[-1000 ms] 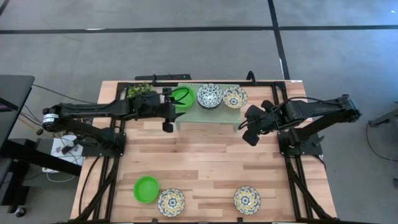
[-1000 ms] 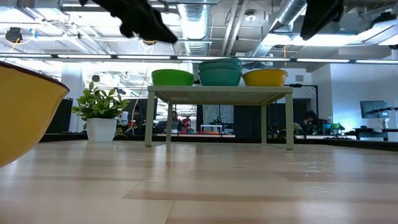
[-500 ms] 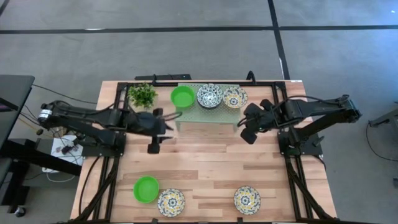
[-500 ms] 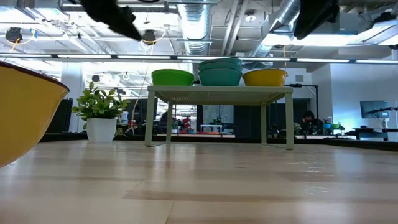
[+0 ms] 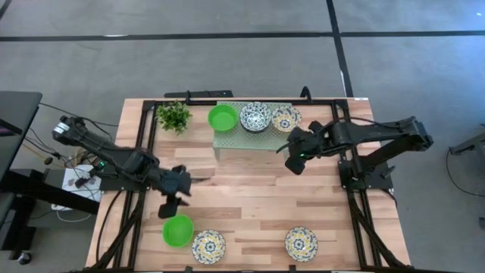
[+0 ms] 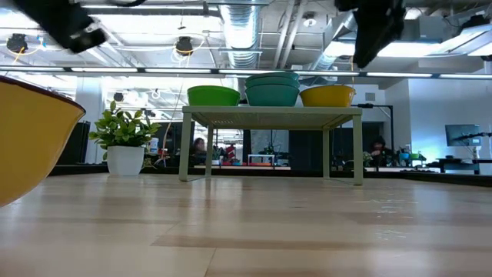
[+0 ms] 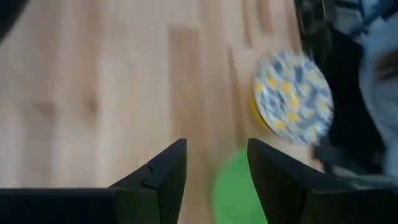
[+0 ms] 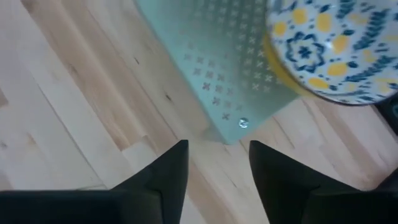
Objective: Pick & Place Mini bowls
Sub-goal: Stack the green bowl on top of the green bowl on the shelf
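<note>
1. Worktop (image 5: 250, 193): pale wooden planks inside a black frame, seen from above.
2. Rack (image 5: 231, 141): pale green and perforated, standing on legs at the far middle of the worktop. In the low view it appears as a small raised stand (image 6: 269, 115).
3. Bowls on the rack, left to right: a plain green bowl (image 5: 222, 117), a stack of white-and-blue patterned bowls (image 5: 255, 117), and a yellow-and-blue patterned bowl (image 5: 286, 118). The low view shows the same row from the side: green (image 6: 213, 95), teal-sided stack (image 6: 272, 88), yellow (image 6: 327, 95).
4. Bowls at the near edge, left to right: a second plain green bowl (image 5: 178, 230), a yellow-and-blue bowl (image 5: 208, 246) just beside it, and another yellow-and-blue bowl (image 5: 301, 243) well apart to the right.
5. Plant (image 5: 174, 116): small, green, in a white pot, at the far left beside the rack.
6. Left pincer (image 5: 170, 208): above the near-left worktop, just far of the near green bowl, fingers parted, holding nothing. Its wrist view shows that green bowl (image 7: 236, 193) and the neighbouring patterned bowl (image 7: 292, 96) beyond the fingers (image 7: 163, 177).
7. Right pincer (image 5: 294, 161): beside the rack's right end, fingers parted, holding nothing. Its wrist view shows the rack's corner (image 8: 227, 81) and the yellow-and-blue bowl (image 8: 333, 46) on it.
</note>
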